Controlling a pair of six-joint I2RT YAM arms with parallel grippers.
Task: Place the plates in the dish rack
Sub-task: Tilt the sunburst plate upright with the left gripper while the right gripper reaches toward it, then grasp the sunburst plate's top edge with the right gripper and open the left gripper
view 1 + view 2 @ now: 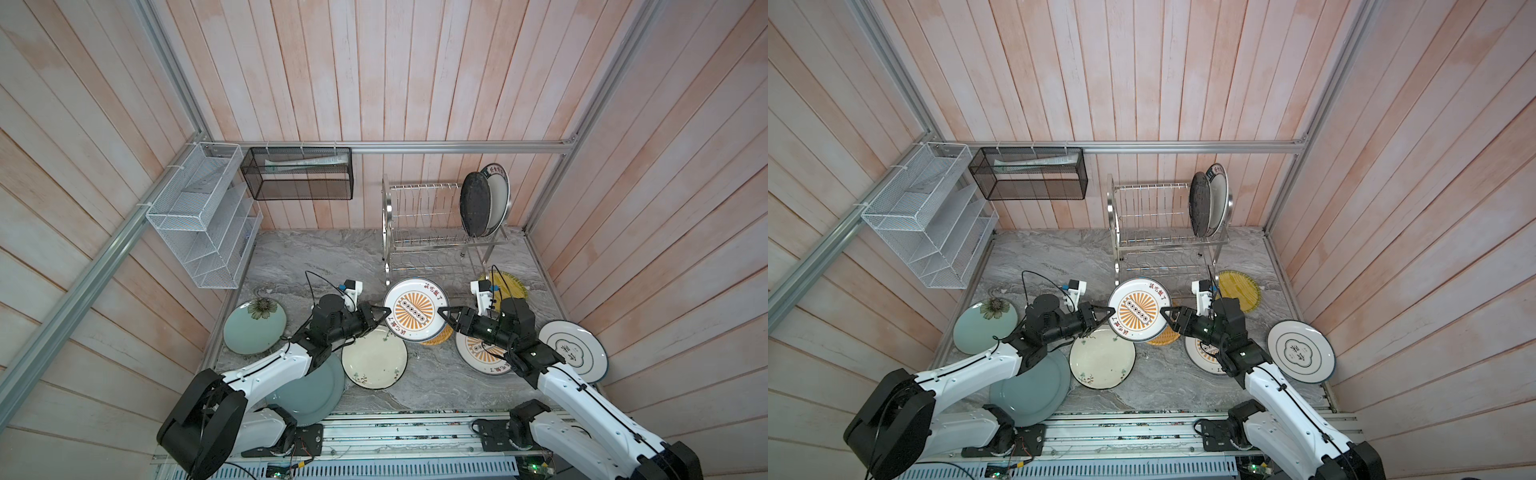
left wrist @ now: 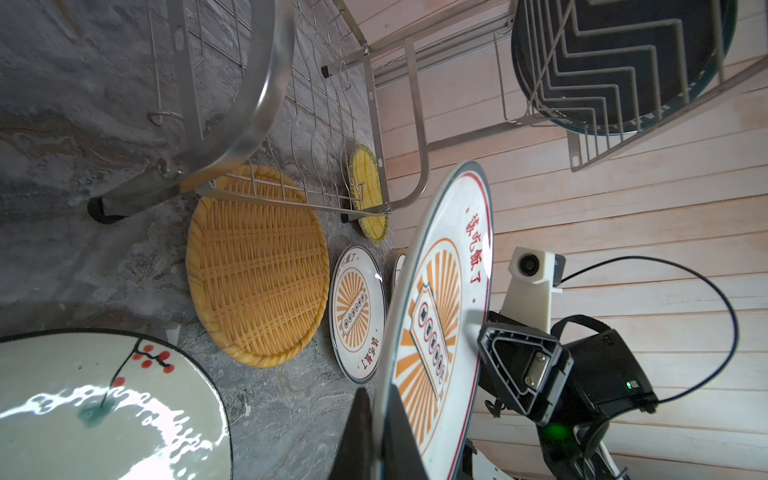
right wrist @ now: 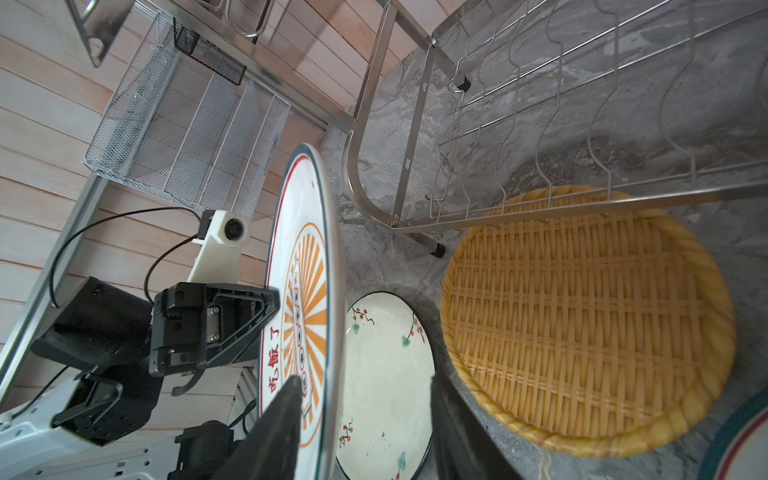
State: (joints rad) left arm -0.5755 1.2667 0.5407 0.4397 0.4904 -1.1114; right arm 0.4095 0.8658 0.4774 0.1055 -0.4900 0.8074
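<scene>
Left gripper [image 1: 384, 311] clamped on sunburst plate [image 1: 415, 309] at nine o'clock, right gripper [image 1: 442, 311] agape astride three o'clock: pinch rim squarely before letting left go.

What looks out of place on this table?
The orange woven plate lies flat on the table, partly tucked beneath the lower tier of the dish rack instead of standing in it. A grey-blue plate also seems to overhang the table's front edge.

Light is soft, even and rather bright; shadows are weak. Strong glare lies on the cream plate [image 2: 104, 409] in the left wrist view. The near fingers [image 3: 274, 436] are out of focus. The planks [image 1: 124, 124] bend toward the edges of both top views.
</scene>
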